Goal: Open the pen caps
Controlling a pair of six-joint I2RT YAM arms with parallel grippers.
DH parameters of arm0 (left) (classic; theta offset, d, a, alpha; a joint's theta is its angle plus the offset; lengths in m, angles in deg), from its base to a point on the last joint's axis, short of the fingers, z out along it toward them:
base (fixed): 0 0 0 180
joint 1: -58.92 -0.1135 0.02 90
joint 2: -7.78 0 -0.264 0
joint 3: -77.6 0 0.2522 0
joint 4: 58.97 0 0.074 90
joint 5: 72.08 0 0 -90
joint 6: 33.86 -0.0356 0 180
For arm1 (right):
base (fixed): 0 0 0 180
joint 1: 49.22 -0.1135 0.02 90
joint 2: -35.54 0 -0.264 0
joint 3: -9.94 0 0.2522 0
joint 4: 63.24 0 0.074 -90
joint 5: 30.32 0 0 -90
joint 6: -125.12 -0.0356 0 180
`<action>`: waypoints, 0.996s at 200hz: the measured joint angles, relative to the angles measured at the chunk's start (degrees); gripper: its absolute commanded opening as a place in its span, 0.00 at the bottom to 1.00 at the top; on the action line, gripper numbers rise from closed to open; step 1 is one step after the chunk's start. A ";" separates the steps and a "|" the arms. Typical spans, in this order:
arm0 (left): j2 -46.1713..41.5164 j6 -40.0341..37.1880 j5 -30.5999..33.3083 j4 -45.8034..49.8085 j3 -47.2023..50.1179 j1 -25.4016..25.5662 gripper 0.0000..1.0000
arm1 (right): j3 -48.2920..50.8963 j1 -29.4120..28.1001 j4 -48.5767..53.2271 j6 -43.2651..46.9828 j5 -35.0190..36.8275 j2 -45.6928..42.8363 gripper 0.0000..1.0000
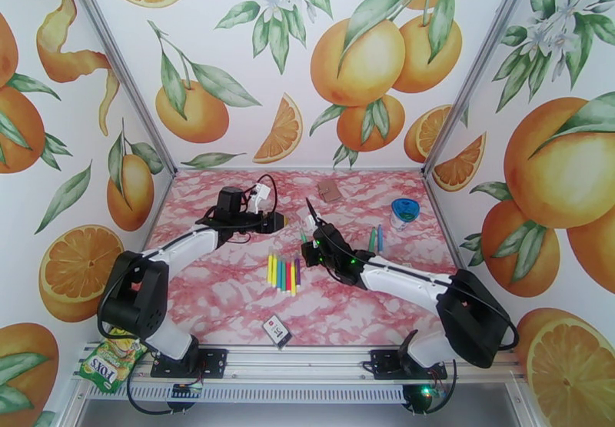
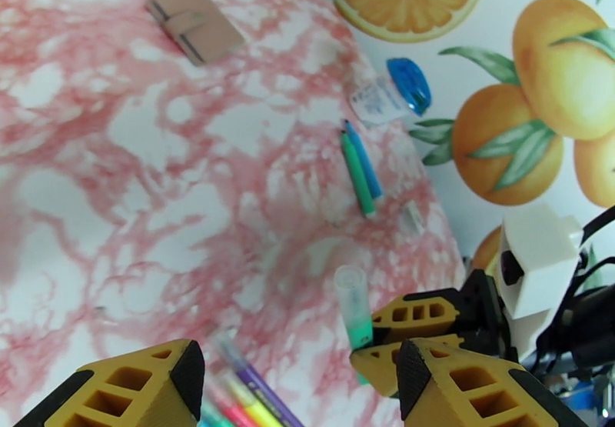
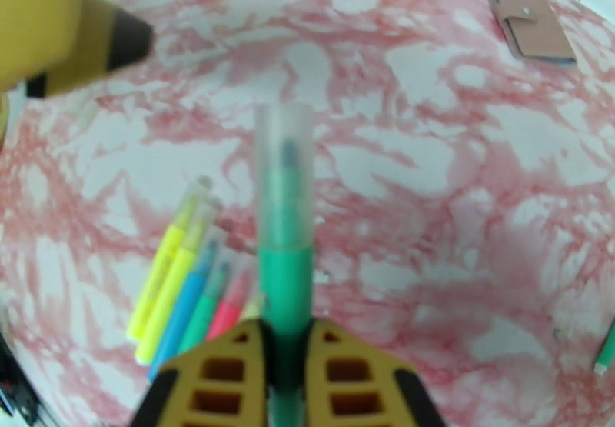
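1. The step in hand is uncapping 1 pen. My right gripper [image 3: 286, 338] is clamped tight on the barrel of the green marker [image 3: 286, 282]. Its cap [image 3: 284, 163], a pale see-through sleeve, points away from my fingers and sits fully on the pen, so I judge this one not yet opened.
2. My left gripper [image 2: 296, 371] has its jaws well apart and holds nothing. In the left wrist view the capped end of the marker stands just beyond my 2 yellow fingers, nearer the right-hand one, and as far as I can tell it touches neither.
3. The next move, as I judge it, is to bring the left jaws around the cap alone, above the line where the green barrel begins. Then I close them and pull straight along the pen while the right grip stays firm. A skewed pull could drag the barrel through my right pads instead of freeing the cap.
4. The row of markers [image 1: 282, 273] lies side by side on the table [image 1: 231, 298] between my 2 arms, near the held pen. In the right wrist view their pale caps look to be on, so most of the job remains.
5. A pair of markers [image 1: 375, 238], 1 green and 1 blue, lies well apart to the right; I cannot tell whether those carry caps.
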 measured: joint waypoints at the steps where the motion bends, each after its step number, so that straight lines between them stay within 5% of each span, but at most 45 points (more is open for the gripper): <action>1: 0.02 0.02 -0.02 -0.02 0.00 0.02 0.69 | 0.00 0.00 -0.04 0.07 0.00 -0.04 0.13; 101: 3.76 1.70 -3.76 -2.43 -3.69 4.35 0.62 | 0.07 0.00 -3.23 2.10 -3.23 -0.83 0.13; 199: 5.55 2.89 -5.18 -2.91 -5.33 6.21 0.42 | 0.07 0.00 -4.24 3.19 -3.48 -2.49 0.13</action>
